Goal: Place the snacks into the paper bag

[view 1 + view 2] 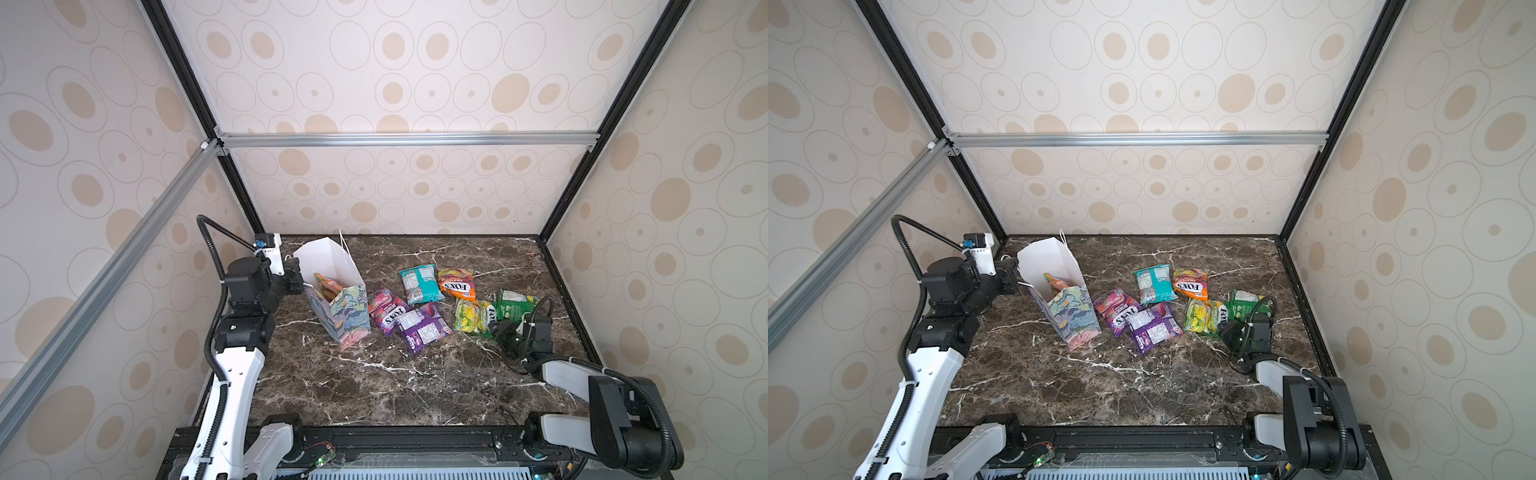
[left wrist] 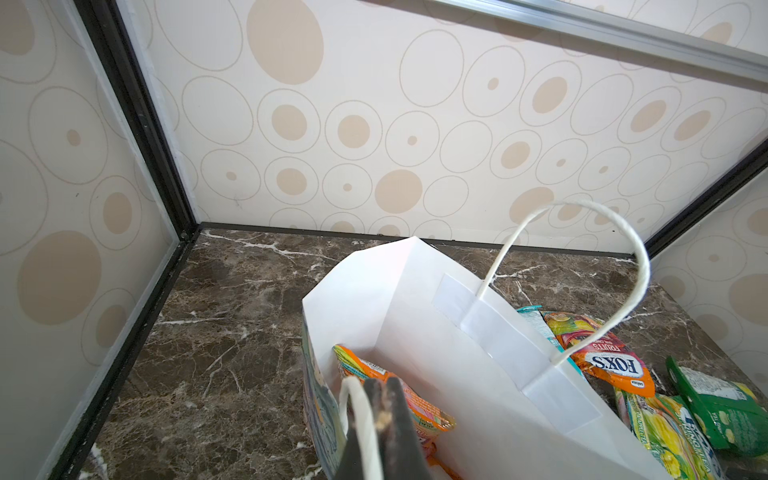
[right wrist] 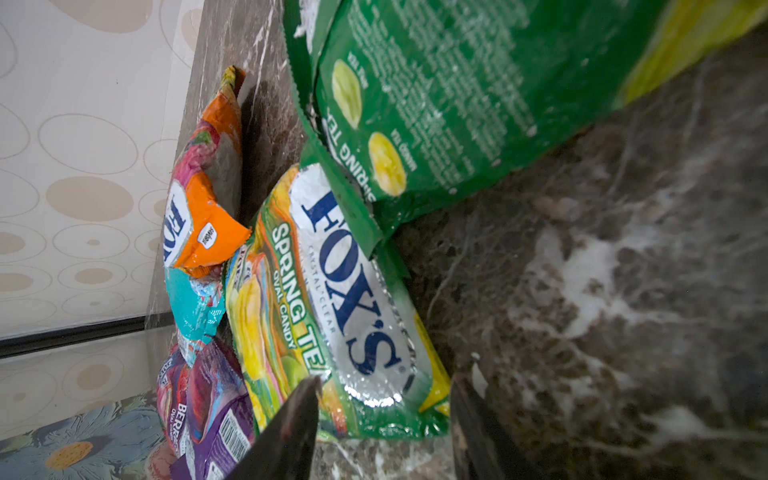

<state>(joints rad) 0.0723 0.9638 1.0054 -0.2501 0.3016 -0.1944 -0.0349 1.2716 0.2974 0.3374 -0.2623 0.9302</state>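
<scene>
The floral paper bag (image 1: 350, 316) stands open on the left of the marble table, with one orange packet (image 2: 409, 405) inside. My left gripper (image 2: 384, 415) is at its left rim, shut on the near white cord handle (image 2: 360, 409). Several snacks lie to the right of the bag: pink-red (image 1: 386, 309), purple (image 1: 424, 328), teal (image 1: 420, 283), orange (image 1: 457, 283), yellow-green (image 1: 473, 316) and green (image 1: 515, 305). My right gripper (image 3: 384, 399) is open and low on the table, its fingers on either side of the yellow-green packet's (image 3: 332, 291) near end.
The bag's far cord handle (image 2: 623, 266) arches above the rim. Patterned walls with black frame posts (image 1: 552, 266) close in the marble table (image 1: 374, 386) on three sides. The green packet overlaps the yellow-green one.
</scene>
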